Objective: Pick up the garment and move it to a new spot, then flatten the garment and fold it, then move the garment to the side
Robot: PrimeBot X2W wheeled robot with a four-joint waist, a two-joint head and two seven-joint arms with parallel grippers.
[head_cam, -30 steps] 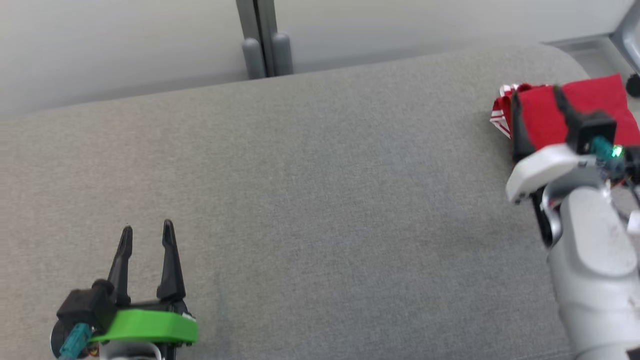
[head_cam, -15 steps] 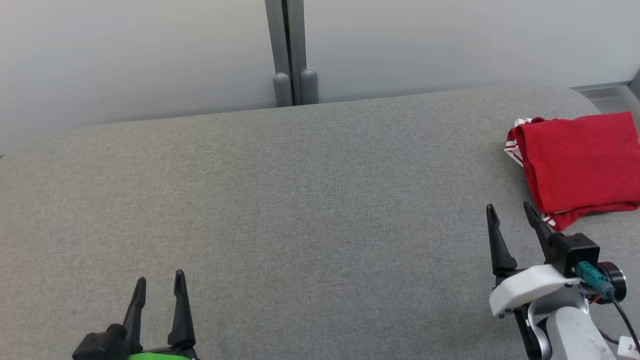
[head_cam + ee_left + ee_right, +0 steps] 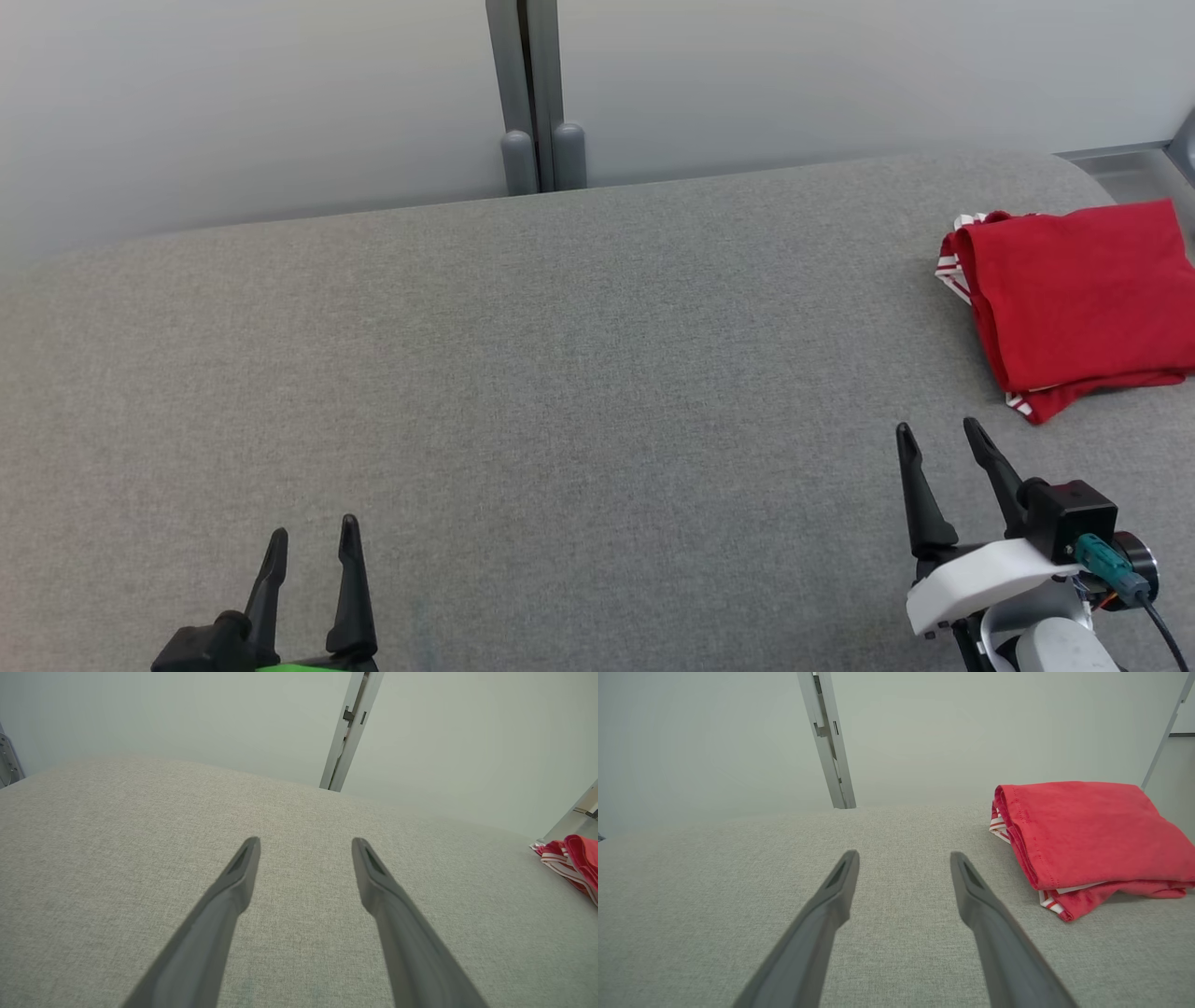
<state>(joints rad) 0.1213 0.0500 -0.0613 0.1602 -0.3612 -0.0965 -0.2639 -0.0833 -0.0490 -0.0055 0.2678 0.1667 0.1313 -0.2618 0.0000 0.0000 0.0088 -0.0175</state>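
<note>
So: left gripper (image 3: 314, 528) sat low at the left, jaws spread, holding nothing. The grey fabric surface (image 3: 579, 373) ran across between the arms. Then right gripper (image 3: 936, 427), likewise spread and holding nothing, near the garment (image 3: 1074, 289) but not touching it. It lay folded at the far right of the surface. Red cloth, striped trim peeking at the edges: probably light, soft, limp, layers prone to sliding apart. Best hold was likely the thick folded edge facing the right gripper, pinching all layers together.
</note>
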